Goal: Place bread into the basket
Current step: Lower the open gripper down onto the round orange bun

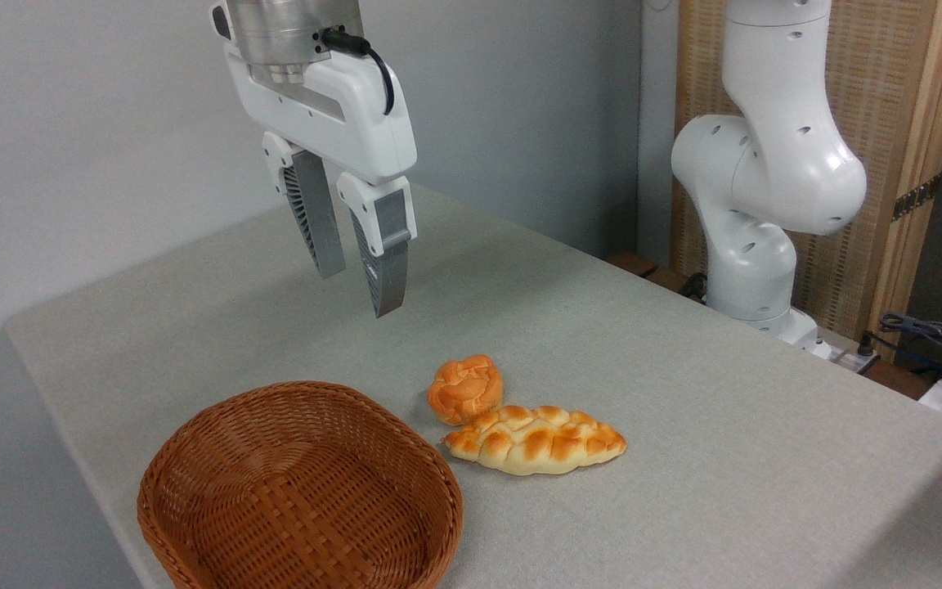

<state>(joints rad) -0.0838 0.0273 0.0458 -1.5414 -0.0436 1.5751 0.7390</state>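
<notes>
The bread (pixel 465 389), a small round orange knotted bun, lies on the grey table just right of the basket's far rim. The brown wicker basket (pixel 193 458) sits at the front left and holds nothing. My gripper (pixel 361 290) hangs well above the table, up and to the left of the bun, fingers pointing down. Its fingers stand a little apart with nothing between them, so it is open.
A longer pale-golden braided loaf (pixel 535 440) lies touching the bun's front side. The arm's white base (pixel 753 270) stands at the table's far right edge. Cables and a wooden screen (pixel 896 164) are behind it. The table (pixel 684 368) drops off at left and right.
</notes>
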